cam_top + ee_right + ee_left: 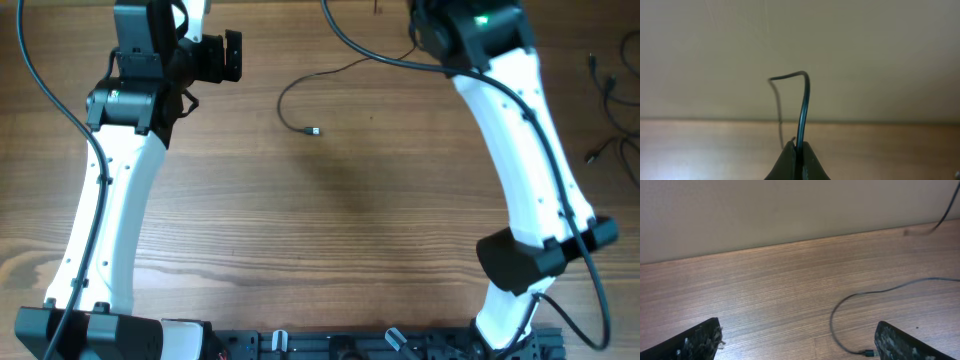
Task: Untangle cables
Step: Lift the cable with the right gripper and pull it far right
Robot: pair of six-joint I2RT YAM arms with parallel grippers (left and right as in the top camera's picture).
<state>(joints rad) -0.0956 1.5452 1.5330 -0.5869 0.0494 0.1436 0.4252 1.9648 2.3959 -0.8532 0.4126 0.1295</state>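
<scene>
One cable pinched at the bench's far edge

The right gripper (796, 147) is clamped tight on a thin black cable (290, 88). The cable runs leftward along the far edge, then hooks back, with its plug (313, 131) pointing right on the wood-grain bench (350, 230). The left gripper (797, 327) gapes wide and empty near the far-left corner. Loose cables (600, 85) lie at the right edge, and a plain beige wall (790, 210) stands behind.

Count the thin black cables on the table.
At least 3. One cable curves across the middle, its far end pinched in the right gripper. Two strands lie at the right edge, cut off by the frame; more may be hidden.
</scene>
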